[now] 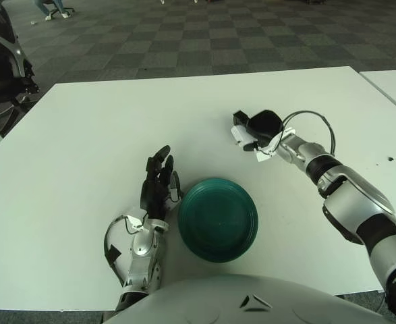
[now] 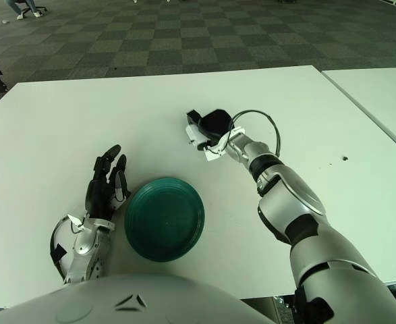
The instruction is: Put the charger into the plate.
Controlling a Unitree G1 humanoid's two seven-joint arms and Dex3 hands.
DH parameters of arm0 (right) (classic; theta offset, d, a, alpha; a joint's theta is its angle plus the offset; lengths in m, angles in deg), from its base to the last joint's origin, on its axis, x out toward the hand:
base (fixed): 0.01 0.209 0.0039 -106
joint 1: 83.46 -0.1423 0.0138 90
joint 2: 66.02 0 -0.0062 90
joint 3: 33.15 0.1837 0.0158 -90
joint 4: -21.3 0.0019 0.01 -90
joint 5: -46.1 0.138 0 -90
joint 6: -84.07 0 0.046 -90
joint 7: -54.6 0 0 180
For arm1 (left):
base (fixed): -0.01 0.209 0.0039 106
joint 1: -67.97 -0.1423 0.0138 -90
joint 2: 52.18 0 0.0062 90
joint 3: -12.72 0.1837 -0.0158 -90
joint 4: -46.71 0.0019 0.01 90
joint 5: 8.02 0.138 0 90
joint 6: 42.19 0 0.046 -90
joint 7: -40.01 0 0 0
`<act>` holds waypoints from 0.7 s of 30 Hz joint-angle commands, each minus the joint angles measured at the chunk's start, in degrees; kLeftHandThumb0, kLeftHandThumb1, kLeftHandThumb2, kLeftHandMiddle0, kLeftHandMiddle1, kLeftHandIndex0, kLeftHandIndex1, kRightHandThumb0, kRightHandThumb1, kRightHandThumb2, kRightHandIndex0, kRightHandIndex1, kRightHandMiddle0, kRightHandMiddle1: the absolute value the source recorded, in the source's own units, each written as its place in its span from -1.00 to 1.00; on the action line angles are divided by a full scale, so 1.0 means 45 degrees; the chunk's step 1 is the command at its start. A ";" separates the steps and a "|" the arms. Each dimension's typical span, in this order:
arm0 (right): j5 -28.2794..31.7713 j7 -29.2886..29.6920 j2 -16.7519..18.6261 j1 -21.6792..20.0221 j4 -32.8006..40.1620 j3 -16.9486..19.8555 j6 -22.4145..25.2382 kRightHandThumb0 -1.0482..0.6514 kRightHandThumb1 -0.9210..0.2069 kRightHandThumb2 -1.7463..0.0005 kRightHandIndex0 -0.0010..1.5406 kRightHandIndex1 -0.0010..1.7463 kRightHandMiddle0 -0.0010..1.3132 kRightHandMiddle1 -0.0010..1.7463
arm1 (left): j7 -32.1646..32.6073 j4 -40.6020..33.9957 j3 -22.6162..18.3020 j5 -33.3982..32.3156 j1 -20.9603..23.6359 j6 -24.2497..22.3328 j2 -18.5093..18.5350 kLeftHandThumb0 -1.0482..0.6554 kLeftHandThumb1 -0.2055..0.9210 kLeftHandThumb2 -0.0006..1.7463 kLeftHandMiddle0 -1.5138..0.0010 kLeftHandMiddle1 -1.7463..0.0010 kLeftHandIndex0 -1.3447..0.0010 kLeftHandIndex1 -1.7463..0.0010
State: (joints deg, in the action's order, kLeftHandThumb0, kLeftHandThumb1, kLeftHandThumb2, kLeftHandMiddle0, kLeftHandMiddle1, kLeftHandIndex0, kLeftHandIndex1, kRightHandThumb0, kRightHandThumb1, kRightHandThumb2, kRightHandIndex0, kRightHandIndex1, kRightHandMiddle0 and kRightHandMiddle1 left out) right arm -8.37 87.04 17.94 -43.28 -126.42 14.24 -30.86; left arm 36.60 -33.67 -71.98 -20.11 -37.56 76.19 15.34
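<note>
A dark teal plate (image 1: 218, 219) lies on the white table (image 1: 83, 135) near its front edge. The white charger (image 1: 240, 134) is behind the plate and to its right, gripped in the black fingers of my right hand (image 1: 257, 128), which is shut on it. The charger's white body sticks out to the left of the fingers; whether it touches the tabletop I cannot tell. My left hand (image 1: 158, 181) shows just left of the plate, its fingers stretched out, open and holding nothing.
A second white table (image 1: 393, 84) stands at the right with a narrow gap between. A black office chair (image 1: 5, 64) is off the table's far left corner. There is a small dark mark (image 1: 390, 160) on the tabletop at the right.
</note>
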 commanded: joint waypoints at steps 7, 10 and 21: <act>0.1333 -0.0748 -0.1831 0.1318 0.6623 0.2191 -0.1545 -0.30 -0.09 -0.38 0.41 1.00 -0.17 1.00 | -0.0073 0.1040 -0.0182 -0.0235 -0.0605 -0.0092 -0.0574 -0.69 1.00 -0.01 0.60 0.99 1.00 0.08; 0.1608 -0.1180 -0.1877 0.1859 0.7631 0.2446 -0.1682 -0.30 -0.09 -0.37 0.40 1.00 -0.17 1.00 | -0.0091 0.1001 -0.0172 -0.0166 -0.0604 -0.0067 -0.0517 -0.69 1.00 0.00 0.61 1.00 1.00 0.09; 0.2807 -0.3224 -0.1151 0.3012 0.9398 0.2732 -0.3149 -0.29 -0.14 -0.34 0.48 1.00 -0.21 1.00 | -0.0020 0.0828 -0.0217 0.0033 -0.0618 -0.0098 -0.0448 -0.70 1.00 0.02 0.64 1.00 1.00 0.08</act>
State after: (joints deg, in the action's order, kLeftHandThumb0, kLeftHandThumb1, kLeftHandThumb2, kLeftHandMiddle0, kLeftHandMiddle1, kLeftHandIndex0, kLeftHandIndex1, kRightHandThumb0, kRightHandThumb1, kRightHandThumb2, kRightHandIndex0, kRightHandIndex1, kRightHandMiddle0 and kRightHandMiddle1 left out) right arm 2.43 74.91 11.92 -29.44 -85.55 25.97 -42.95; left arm 36.51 -33.44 -72.64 -19.98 -37.75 75.99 15.33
